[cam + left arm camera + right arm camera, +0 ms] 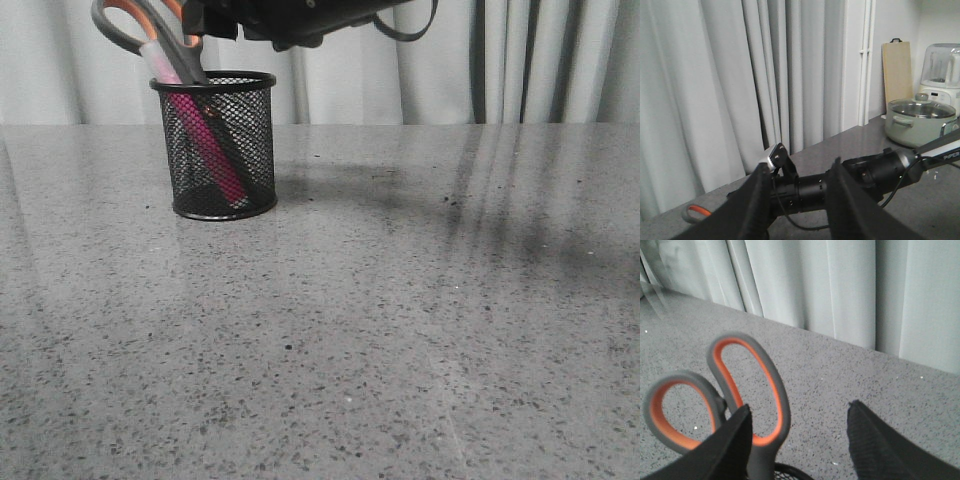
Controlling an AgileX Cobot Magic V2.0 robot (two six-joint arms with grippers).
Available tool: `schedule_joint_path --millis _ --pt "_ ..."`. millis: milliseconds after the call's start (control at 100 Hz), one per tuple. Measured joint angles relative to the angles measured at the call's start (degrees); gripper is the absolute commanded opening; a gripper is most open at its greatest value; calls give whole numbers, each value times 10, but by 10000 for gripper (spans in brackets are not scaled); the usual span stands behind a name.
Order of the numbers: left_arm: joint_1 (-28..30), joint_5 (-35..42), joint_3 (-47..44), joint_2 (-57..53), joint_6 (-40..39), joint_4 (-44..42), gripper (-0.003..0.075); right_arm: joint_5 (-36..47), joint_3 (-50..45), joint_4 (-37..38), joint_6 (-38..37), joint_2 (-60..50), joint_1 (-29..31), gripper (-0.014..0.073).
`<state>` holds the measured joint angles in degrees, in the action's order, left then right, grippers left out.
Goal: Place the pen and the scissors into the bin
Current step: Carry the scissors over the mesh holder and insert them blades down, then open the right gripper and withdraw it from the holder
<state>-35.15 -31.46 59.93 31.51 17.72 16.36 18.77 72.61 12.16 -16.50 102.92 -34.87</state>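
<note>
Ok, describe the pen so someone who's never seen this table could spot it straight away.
On the grey speckled table, find the black mesh bin at the back left. The pen leans inside it, bright pink with a pale cap, unlike the grey-and-orange-handled scissors beside it.

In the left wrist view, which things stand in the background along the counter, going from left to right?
Curtain → wooden board leaning on the wall → pale green lidded pot → white appliance with a clear jug.

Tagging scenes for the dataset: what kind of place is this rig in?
Probably a home kitchen or a mock-up of one: a speckled grey stone countertop, a lidded pale green pot beside a white blender-like appliance, a wooden cutting board against the wall, and pale curtains behind.
</note>
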Motion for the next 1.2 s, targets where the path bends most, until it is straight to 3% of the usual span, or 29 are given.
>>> schedule_joint_path --millis 60,120,280,420,650,800,1000,1200 --pt "0 -14 0 -5 -15 -23 -19 -13 0 0 0 -21 -3 156" --pt "0 -29 -4 -15 -40 -65 -19 -46 0 0 0 -58 -7 -76" --pt "0 -68 -61 -73 -155 -219 -19 -131 -31 31 0 -195 -14 -70" --pt "0 -96 -144 -149 -229 -307 -19 -175 -146 99 1 -349 -14 -70" --pt "0 -109 -245 -269 -277 -316 -19 -363 -376 122 1 -631 -14 -71" --pt "0 -116 -272 -301 -280 -316 -19 -410 -479 122 1 -824 -14 -70" --pt "0 -118 -277 -305 -282 -315 -19 -514 -503 128 1 -973 -14 -70" --pt "0 -119 -277 -305 -282 -315 -19 -514 -503 131 1 -1021 -14 -70"
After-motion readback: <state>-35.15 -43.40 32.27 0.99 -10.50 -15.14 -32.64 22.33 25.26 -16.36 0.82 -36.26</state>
